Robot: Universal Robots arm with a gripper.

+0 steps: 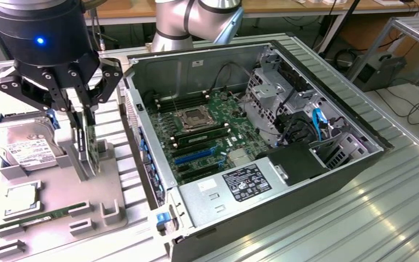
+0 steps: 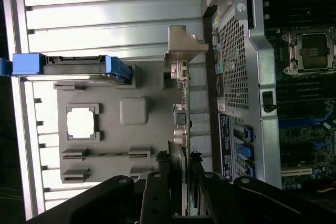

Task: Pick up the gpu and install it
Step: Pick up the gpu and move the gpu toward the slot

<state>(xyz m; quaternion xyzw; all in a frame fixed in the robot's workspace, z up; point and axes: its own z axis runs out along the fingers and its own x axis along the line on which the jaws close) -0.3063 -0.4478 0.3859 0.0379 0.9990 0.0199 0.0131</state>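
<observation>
Fingers stand part-open astride the gpu, one on each side of its upper edge, gripping it. We see the card directly beneath them, upright on edge in the grey tray. Its long axis runs alongside the computer case. It looks thin and dark, with a pale bracket at its far end.

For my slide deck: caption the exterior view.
Robot gripper at the top of the upright graphics card standing in its grey tray, beside the open computer case.
</observation>
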